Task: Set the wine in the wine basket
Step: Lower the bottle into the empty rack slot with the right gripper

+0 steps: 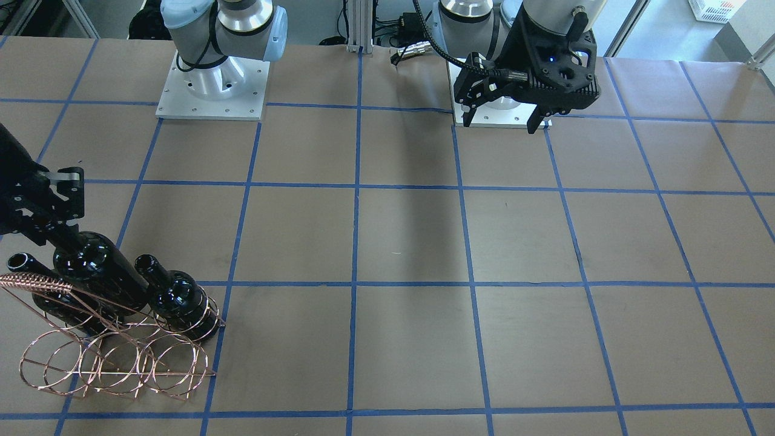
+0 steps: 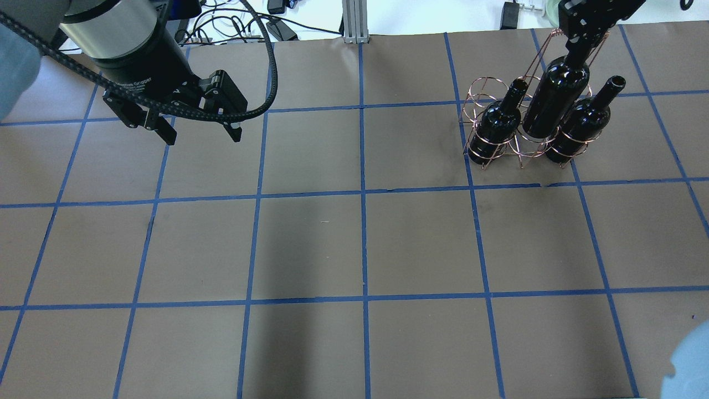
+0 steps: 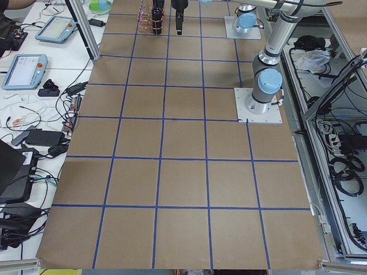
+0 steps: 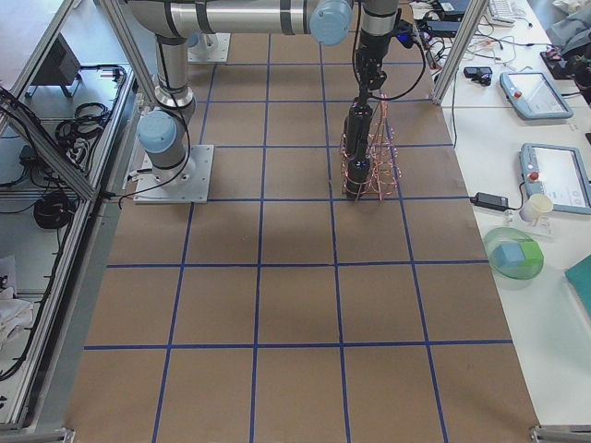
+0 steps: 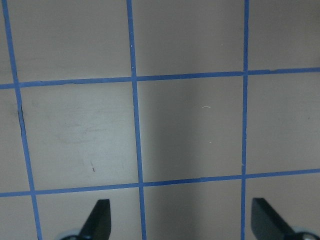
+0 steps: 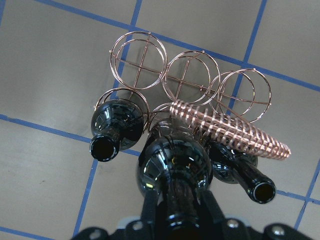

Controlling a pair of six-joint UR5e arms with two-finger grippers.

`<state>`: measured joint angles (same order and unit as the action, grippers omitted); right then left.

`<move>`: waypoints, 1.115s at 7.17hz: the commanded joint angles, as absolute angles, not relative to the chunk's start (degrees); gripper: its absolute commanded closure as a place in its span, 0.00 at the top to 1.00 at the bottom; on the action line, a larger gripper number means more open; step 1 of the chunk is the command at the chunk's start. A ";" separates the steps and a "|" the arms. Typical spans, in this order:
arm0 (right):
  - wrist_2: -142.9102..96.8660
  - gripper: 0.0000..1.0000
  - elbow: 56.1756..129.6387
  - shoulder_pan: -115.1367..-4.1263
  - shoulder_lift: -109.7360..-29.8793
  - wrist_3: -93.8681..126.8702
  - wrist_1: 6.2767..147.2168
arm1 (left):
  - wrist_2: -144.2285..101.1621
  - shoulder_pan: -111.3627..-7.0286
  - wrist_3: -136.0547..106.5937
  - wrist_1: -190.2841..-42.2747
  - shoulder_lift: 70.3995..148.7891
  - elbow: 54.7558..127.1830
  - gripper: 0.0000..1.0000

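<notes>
Right gripper [image 6: 177, 212] clamped on wine [image 6: 175, 165] neck, mid-insert at basket [image 6: 230, 132], far-right corner. Next: lower straight through middle hoop, release.

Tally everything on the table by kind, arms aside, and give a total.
Bottles: 3
Basket: 1
Total: 4
</notes>
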<state>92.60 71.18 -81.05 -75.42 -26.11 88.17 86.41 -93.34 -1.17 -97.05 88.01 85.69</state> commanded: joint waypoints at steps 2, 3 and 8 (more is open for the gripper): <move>92.72 0.19 72.16 -81.04 -75.50 -26.46 89.56 | 87.80 -93.34 -1.32 -96.95 87.98 85.78 1.00; 92.72 0.19 72.16 -80.86 -75.50 -26.54 89.65 | 87.80 -93.34 -1.23 -96.94 87.98 85.78 1.00; 92.72 0.24 77.67 -80.86 -75.15 -28.04 95.16 | 87.89 -93.34 -1.23 -97.03 88.07 85.78 1.00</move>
<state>92.68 75.24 -80.86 -75.08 -27.48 92.43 87.89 -93.34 -1.30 -96.96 88.11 85.78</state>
